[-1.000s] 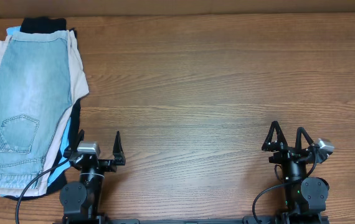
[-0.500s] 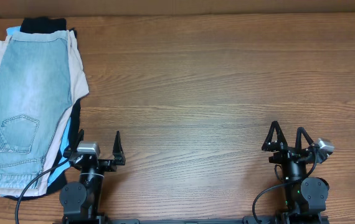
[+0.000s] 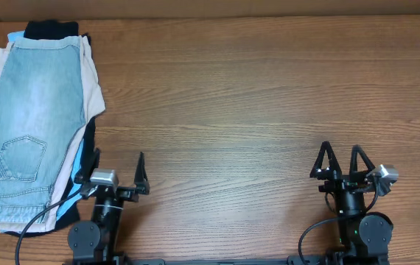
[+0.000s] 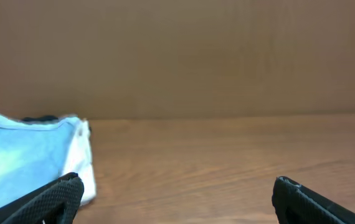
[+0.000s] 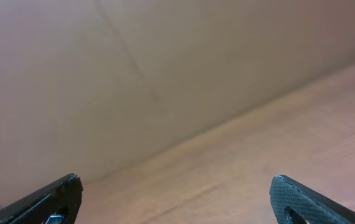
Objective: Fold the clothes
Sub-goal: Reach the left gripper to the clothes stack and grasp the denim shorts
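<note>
The light-blue denim shorts (image 3: 27,118) lie folded lengthwise on top of a pile of clothes at the far left of the table, back pocket toward the front. They also show as a blue patch in the left wrist view (image 4: 22,155). My left gripper (image 3: 118,168) is open and empty at the front edge, just right of the pile; it also shows in its own wrist view (image 4: 177,196). My right gripper (image 3: 341,159) is open and empty at the front right; its wrist view (image 5: 174,199) shows only the wall and bare wood.
Under the shorts lie a cream garment (image 3: 92,88), dark clothing (image 3: 51,29) at the back and a bright blue piece (image 3: 77,158). The brown wooden table (image 3: 254,110) spreads right of the pile. A brown wall stands behind it.
Both arms have shifted very slightly at the front edge. The pile of clothes has not moved.
</note>
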Tool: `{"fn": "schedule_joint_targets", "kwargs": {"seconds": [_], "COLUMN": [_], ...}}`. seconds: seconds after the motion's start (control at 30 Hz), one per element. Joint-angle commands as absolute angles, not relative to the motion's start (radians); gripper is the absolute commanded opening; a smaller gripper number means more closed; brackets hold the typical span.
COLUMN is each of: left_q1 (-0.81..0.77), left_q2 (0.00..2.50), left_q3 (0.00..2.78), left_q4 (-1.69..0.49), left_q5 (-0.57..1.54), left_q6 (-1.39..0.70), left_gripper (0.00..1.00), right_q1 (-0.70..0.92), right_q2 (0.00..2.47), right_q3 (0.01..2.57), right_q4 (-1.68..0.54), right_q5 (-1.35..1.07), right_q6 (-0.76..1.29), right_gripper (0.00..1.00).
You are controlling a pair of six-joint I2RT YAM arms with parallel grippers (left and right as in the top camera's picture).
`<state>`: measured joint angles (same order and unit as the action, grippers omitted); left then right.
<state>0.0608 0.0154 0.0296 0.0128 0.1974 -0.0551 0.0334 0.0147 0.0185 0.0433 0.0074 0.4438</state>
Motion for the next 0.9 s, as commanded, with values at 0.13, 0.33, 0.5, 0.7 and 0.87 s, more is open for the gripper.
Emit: {"fn": "schedule_joint_targets", "kwargs": {"seconds": [0.13,0.33,0.5,0.7,0.87], "left_q1": [0.067,0.067,0.067,0.067,0.066], "left_q2": [0.115,0.409,0.758,1.089,1.225], "left_q3": [0.33,0.707,1.115,1.511,1.626], "left_q4": [-0.192,-0.466,-0.816,-1.135,-1.224], "left_q5": [0.311,0.352,0.361,0.344,0.341], "left_q6": [0.028,0.049,0.049,0.057,0.017], "left_gripper": [1.0,1.0,1.0,1.0,1.0], "right_q1": [0.031,0.031,0.031,0.031,0.031], "right_q2": [0.012,0.132,0.393,0.793,1.077], "right_q3": [0.149,0.398,0.669,0.994,1.176], "right_q4": [0.014,-0.163,-0.361,-0.632,-0.739], "right_q5": [-0.204,-0.231,-0.259,-0.268,-0.269], "right_q6": [0.437,0.348,0.286,0.283,0.284], "right_gripper": [1.0,1.0,1.0,1.0,1.0]}}
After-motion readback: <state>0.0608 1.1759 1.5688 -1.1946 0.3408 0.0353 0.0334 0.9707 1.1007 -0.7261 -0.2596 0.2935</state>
